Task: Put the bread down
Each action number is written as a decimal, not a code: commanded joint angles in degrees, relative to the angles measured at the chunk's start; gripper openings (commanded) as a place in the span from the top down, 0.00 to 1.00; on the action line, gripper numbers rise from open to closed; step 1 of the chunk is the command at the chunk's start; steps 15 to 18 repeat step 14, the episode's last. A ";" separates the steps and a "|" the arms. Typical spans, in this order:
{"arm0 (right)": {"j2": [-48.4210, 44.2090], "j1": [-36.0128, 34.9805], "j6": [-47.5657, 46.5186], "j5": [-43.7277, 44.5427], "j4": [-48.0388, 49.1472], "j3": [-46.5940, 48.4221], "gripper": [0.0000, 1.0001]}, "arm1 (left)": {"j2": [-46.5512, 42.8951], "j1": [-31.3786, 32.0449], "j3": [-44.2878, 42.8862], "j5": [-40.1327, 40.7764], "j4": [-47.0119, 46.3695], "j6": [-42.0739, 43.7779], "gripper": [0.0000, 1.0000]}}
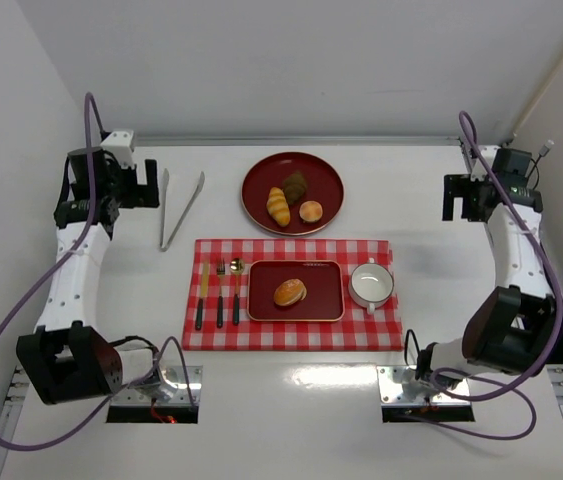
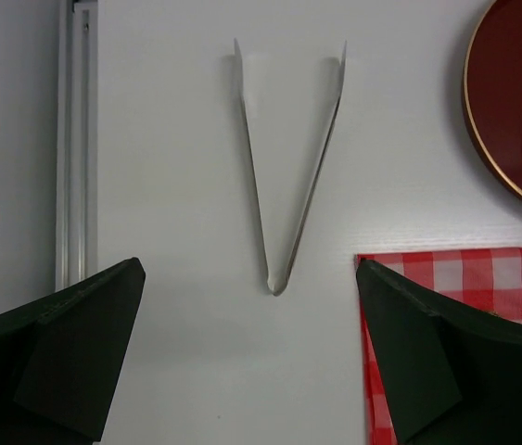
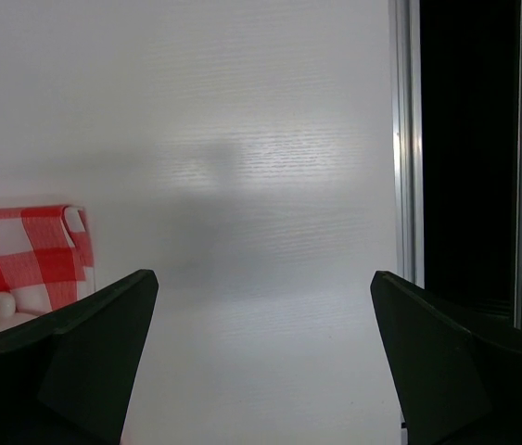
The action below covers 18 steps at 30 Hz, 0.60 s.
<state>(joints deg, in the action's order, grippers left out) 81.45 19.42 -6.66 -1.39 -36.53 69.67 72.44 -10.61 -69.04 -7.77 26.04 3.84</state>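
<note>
Golden-orange and glossy, the small round-oval bread bun [image 1: 290,292] lies near the middle of a rectangular dark-red tray [image 1: 323,302], apart from both arms. That tray sits on a red-and-white checked cloth [image 1: 361,330] spread over the white surface [image 1: 431,265]. A white handled cup [image 1: 371,284] stands just right of the tray, and a small row of cutlery [image 1: 219,293] lies just left of it. Behind the cloth a round dark-red plate [image 1: 323,178] carries a ridged yellow roll [image 1: 278,206], a dark brown piece [image 1: 295,184] and another small orange bun [image 1: 311,211].

Metal tongs [image 2: 277,281] lie flat on the surface to the left of the plate, their arms spread in a V. The left gripper [image 2: 248,269] hovers over the tongs' joined end, its fingers [image 2: 75,352] released wide and grasping nothing. Far right, the right gripper [image 3: 262,278] hangs above bare surface near the cloth's corner, fingers [image 3: 446,362] also spread apart and empty
</note>
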 commanded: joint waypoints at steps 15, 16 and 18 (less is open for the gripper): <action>-5.95 1.59 1.47 -0.19 -0.56 1.96 0.00 | -3.71 -1.87 5.49 -2.16 2.08 1.44 0.00; -5.95 1.59 1.47 -0.19 -0.56 1.96 0.00 | -3.71 -1.87 5.49 -2.16 2.08 1.44 0.00; -5.95 1.59 1.47 -0.19 -0.56 1.96 0.00 | -3.71 -1.87 5.49 -2.16 2.08 1.44 0.00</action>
